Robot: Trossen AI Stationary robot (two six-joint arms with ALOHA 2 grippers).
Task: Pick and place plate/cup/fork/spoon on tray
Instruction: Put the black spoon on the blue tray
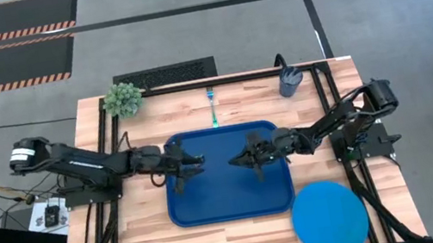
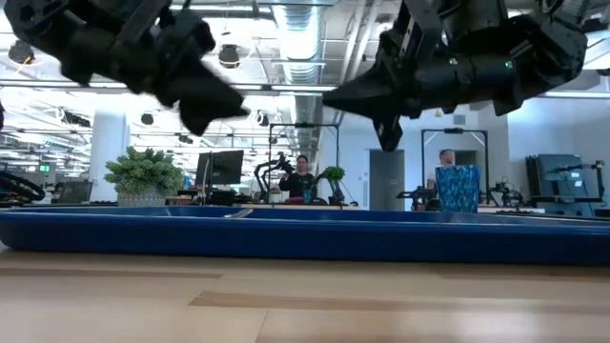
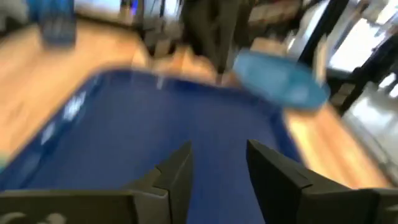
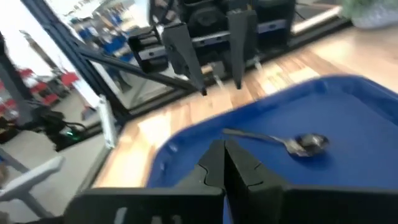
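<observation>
Spoon (image 4: 292, 142) lies in the tray (image 1: 213, 209) — we swing our part-open left gripper (image 1: 194, 162) down toward it; right gripper (image 1: 244, 160) closed, empty.

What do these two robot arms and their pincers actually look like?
Both are slim, jointed arms in matte black. The left arm carries a white band near its shoulder and loose black cables run along it. The left gripper and right gripper each have two dark, flat, wedge-shaped fingers tapering to narrow tips.

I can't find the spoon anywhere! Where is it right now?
The spoon lies on the blue tray, seen in the right wrist view, between the left gripper and the right gripper.
</observation>
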